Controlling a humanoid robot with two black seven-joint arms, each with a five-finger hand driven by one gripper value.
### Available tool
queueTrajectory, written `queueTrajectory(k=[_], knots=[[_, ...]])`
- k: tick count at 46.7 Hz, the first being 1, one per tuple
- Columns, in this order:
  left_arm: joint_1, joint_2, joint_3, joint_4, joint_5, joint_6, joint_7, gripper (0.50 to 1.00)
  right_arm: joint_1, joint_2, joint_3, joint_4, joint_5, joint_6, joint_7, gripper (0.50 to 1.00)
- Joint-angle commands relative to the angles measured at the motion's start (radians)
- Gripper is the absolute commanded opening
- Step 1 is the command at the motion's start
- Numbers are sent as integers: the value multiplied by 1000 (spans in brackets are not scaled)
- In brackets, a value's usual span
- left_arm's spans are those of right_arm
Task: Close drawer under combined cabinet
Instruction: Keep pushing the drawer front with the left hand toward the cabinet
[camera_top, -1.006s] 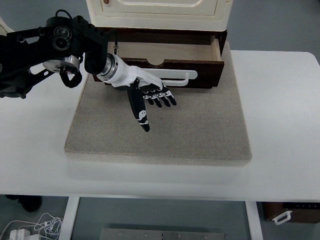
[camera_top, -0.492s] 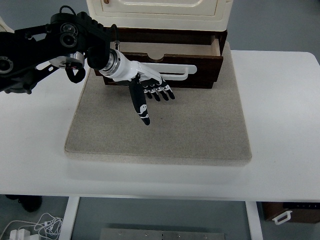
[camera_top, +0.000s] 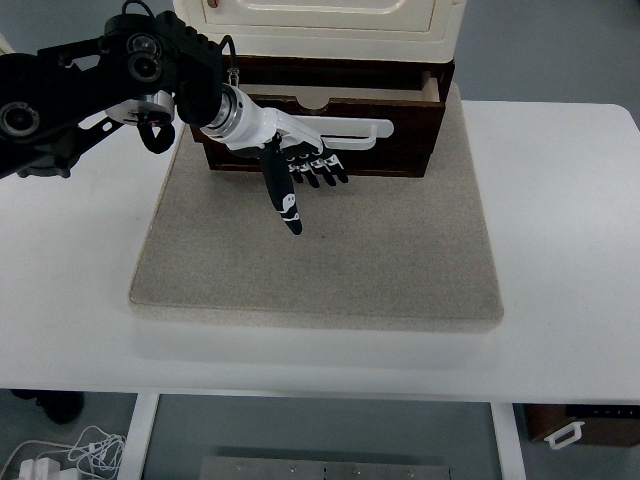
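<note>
Nearest the robot, below the hand, the white desk (camera_top: 80, 300) runs across the view, and under its front edge some white cables (camera_top: 70, 452) lie on the floor at the lower left. A grey mat (camera_top: 320, 260) rests on the desk, its bare middle stretching out below the fingertips toward the camera.

The left hand (camera_top: 300, 165) comes in on a black arm (camera_top: 90, 85) from the left edge, with a silver wrist collar where the arm meets the white palm. Its fingers (camera_top: 320, 172) are stretched out flat and loose, holding nothing; the four dark fingers point right along the drawer's face, and the thumb (camera_top: 285, 200) hangs down over the mat. The back of the hand lies against the drawer front (camera_top: 400, 150), though whether it presses on the wood or only on the handle cannot be told from this angle.

Just above the fingers runs the white bar handle (camera_top: 360, 130), fixed across the dark brown front. The drawer stands a little way out from under the cabinet, so a narrow strip of its pale inside (camera_top: 380, 93) shows just beyond the hand.

Farthest off, above the drawer, sits the cream cabinet (camera_top: 320, 25) with its door shut, resting on the dark brown base at the far edge of the mat. The right hand is nowhere in view.
</note>
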Motion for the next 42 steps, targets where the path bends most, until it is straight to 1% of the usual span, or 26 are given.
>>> queueTrajectory(k=[1,17,29,42], knots=[[1,-1,-1,4,0,0,0,996,0,0,0,0,0,0,0,952],[3,-3,-4,43,8,4,0,996,0,0,0,0,0,0,0,952],[4,-41,-33,93,12,3,0,996,0,0,0,0,0,0,0,952],[0,-67,-32,112,17,1,0,996,0,0,0,0,0,0,0,952]])
